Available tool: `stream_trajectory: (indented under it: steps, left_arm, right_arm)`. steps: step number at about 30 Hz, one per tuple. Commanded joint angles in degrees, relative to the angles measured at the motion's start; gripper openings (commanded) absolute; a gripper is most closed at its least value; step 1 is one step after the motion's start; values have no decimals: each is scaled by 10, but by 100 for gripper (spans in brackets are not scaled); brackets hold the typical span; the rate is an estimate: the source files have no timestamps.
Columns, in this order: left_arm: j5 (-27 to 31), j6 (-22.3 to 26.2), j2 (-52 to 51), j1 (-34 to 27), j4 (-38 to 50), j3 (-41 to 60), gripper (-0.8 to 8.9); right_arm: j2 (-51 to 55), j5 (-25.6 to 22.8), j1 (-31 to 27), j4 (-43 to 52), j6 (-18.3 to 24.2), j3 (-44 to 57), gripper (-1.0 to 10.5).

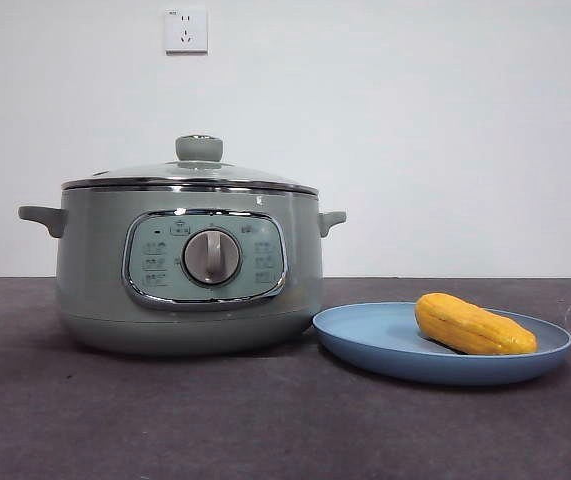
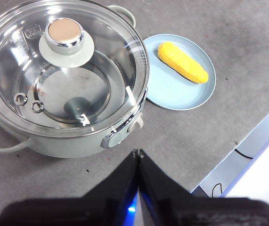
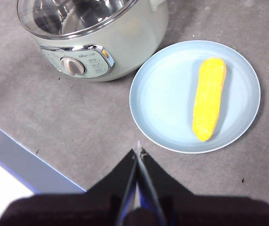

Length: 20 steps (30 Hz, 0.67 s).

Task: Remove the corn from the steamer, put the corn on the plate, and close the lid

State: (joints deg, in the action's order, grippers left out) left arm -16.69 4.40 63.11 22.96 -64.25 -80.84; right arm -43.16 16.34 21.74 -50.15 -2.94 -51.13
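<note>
Front view, corn (image 1: pixel 473 326) lying on blue plate (image 1: pixel 365 338) just beside steamer (image 1: pixel 187 265), glass lid (image 1: pixel 191 170) seated on steamer, left gripper (image 2: pixel 138 153) jaws closed, empty, above table near steamer, right gripper (image 3: pixel 138 151) likewise closed, near plate.

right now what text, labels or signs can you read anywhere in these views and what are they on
None of it is sharp enough to quote.
Steamer control panel: small button labels around the dial, too small and blurred to read.
Panel top, right wrist view: a short brand mark, unreadable.
Lid glass: a small printed mark, too blurred.
Wall socket, plate, corn: no text visible.
</note>
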Motion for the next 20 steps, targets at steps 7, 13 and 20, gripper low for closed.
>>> stream_trajectory:
  steps: [7,13,20]
  left_arm:
    - [30,82,-13,-22,109,1,-4]
    - [0,111,-78,-106,249,30,-4]
    - [6,124,-202,-200,402,207,-4]
  right_arm:
    - [0,-2,0,2,4,4,1]
    - [0,-2,0,2,4,4,1]
    - [0,-2,0,2,4,4,1]
